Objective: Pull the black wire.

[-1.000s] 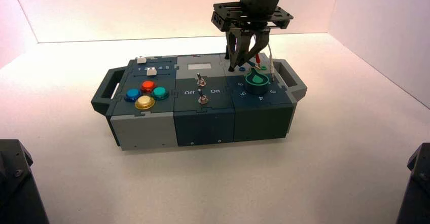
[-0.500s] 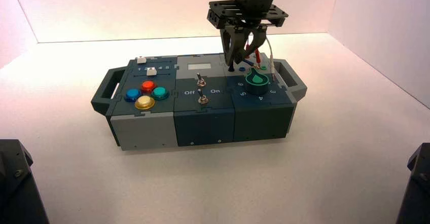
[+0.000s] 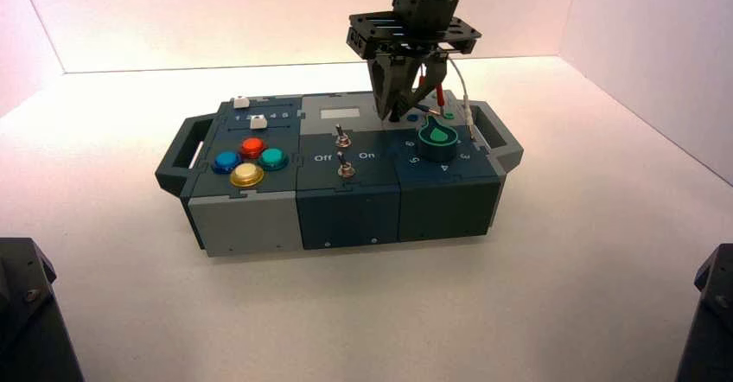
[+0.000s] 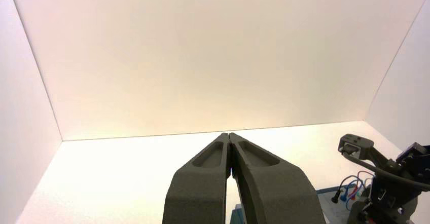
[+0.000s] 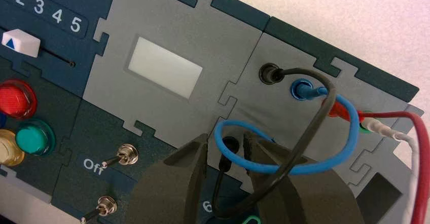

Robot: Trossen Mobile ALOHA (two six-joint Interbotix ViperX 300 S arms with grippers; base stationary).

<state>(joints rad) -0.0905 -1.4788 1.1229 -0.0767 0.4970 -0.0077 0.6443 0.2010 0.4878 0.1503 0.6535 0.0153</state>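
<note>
The black wire (image 5: 310, 126) loops over the grey back right panel of the box (image 3: 346, 209). One black plug sits in a far socket (image 5: 269, 73). The other plug (image 5: 226, 153) sits in a near socket, under the blue wire (image 5: 350, 128). My right gripper (image 5: 225, 140) is open, with its fingers on either side of that near plug and not closed on it. In the high view it (image 3: 391, 112) hangs over the box's back right. My left gripper (image 4: 229, 135) is shut and empty, parked away from the box.
A red wire (image 5: 405, 115) and a white wire (image 5: 391, 131) are plugged in beside the black one. A green knob (image 3: 438, 140) stands in front of the wires. Two toggle switches (image 3: 343, 137) are mid-box, and coloured buttons (image 3: 249, 159) and white sliders are on the left.
My right gripper has moved left and slightly down over the wire panel. The left arm has not moved.
</note>
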